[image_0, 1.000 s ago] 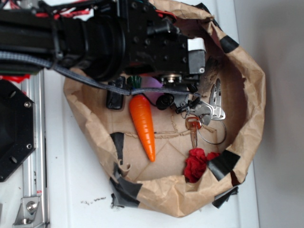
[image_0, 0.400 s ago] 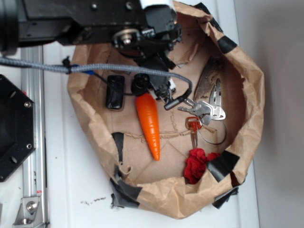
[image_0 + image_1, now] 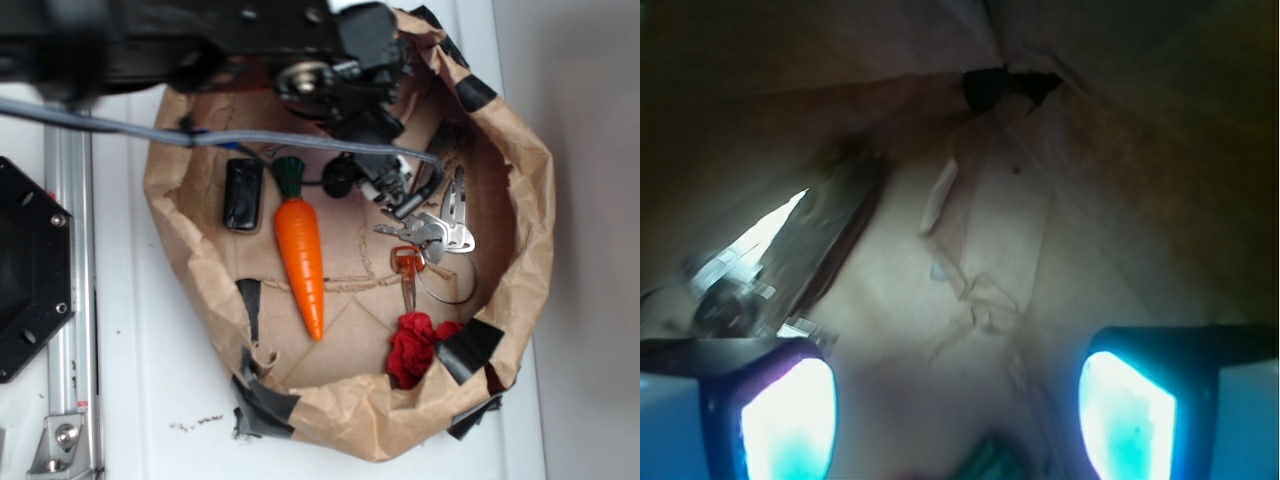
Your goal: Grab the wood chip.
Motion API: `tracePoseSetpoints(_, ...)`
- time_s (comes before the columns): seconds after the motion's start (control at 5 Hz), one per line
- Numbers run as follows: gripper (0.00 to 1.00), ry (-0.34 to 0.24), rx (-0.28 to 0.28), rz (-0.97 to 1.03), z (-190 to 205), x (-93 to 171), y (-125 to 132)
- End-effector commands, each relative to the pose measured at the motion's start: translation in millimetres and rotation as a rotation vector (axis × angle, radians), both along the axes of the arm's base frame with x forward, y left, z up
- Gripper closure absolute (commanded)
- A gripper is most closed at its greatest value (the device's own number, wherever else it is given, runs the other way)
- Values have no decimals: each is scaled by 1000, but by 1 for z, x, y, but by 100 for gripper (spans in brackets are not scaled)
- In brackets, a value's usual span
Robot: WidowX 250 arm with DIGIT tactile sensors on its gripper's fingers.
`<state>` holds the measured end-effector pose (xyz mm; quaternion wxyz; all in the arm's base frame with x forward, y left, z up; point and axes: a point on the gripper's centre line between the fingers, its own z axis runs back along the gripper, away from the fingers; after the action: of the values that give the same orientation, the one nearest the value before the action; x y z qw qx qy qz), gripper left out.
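The gripper (image 3: 958, 400) is seen from the wrist view with its two fingers (image 3: 790, 420) spread wide apart at the lower corners, their pads lit blue-white, and nothing is held between them; only the creased paper floor and the green top of the toy carrot are framed in the gap. In the exterior view the gripper (image 3: 385, 175) is hung low inside the brown paper bag (image 3: 530, 230), under the black arm (image 3: 200, 45) that is stretched across the top of the picture, and a grey braided cable (image 3: 300, 145) is draped beneath it. The wood chip (image 3: 835, 235) is shown in the wrist view as a dark, rough, elongated piece lying up and to the left of the left finger, apart from it; in the exterior view the wood chip (image 3: 447, 140) is largely hidden by the gripper, near the bag's right wall. Just beside the chip a bunch of keys (image 3: 430, 235) is laid. Further left an orange toy carrot (image 3: 302, 255) and a black rectangular block (image 3: 243, 193) are placed, and a red crumpled object (image 3: 412, 345) is set near the bag's lower rim.
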<state>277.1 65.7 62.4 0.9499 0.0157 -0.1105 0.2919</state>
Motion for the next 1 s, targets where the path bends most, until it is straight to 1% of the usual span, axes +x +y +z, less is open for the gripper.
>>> tracePoseSetpoints(0.0,0,-65,-6,51,3,23,2)
tracePoseSetpoints(0.2,0,-70,-32,53,5,26,1)
tracePoseSetpoints(0.4,0,-74,-60,57,7,23,-1)
tracePoseSetpoints(0.6,0,-106,-64,51,19,22,-6)
tracePoseSetpoints(0.8,0,-140,-56,64,22,25,-7)
